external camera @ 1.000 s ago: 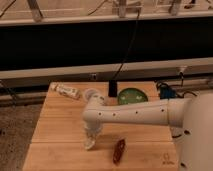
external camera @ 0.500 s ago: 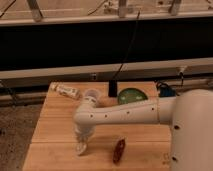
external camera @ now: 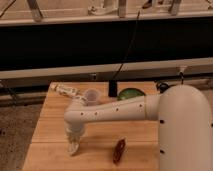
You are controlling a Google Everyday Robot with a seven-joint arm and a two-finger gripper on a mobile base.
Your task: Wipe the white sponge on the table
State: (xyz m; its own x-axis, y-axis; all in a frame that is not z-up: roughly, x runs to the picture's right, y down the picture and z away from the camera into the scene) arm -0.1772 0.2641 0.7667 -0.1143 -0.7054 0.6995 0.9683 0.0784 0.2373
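Observation:
My gripper (external camera: 74, 142) points straight down over the front left part of the light-brown wooden table (external camera: 50, 125). It is shut on the white sponge (external camera: 73, 149), a small off-white lump at its tip that presses on the tabletop. The white arm (external camera: 115, 111) reaches to it from the right, across the middle of the table.
A white labelled tube (external camera: 65, 90) lies at the back left. A translucent cup (external camera: 91, 96) stands next to it. A green round object (external camera: 131, 93) and a small black object (external camera: 113, 89) are at the back. A dark reddish-brown oblong object (external camera: 119, 150) lies near the front edge.
My gripper has slid to the left and a little toward the front edge, with the sponge on the tabletop. The other objects have not moved.

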